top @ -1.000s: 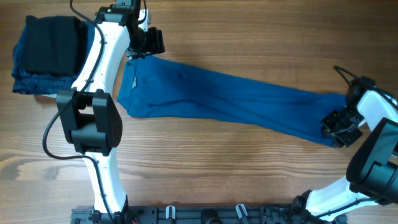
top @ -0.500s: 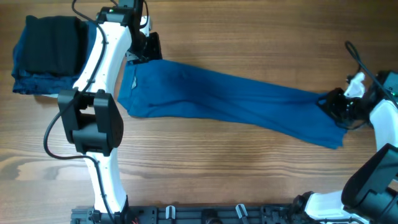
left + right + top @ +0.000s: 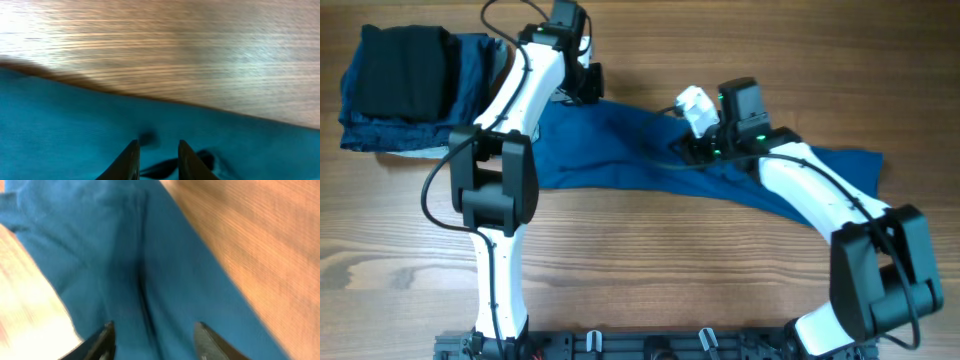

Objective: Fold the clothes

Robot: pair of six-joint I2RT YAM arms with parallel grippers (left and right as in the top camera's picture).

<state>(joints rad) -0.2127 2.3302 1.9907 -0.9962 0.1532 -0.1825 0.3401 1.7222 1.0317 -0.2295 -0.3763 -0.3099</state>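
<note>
Shirt (image 3: 620, 150): soft, light, limp cloth rumpled lengthwise across tabletop (image 3: 670, 270), judged best pinched at corners; left tool (image 3: 157, 146) narrow over its far edge, grip unclear; right tool (image 3: 154, 328) wide above mid-cloth.

The left arm (image 3: 515, 95) and right arm (image 3: 815, 193) are glossy white links between chunky black joints, a thin black cable (image 3: 426, 200) looping beside the left one. The left pincer (image 3: 157, 162) has dark, tapered fingers.
</note>
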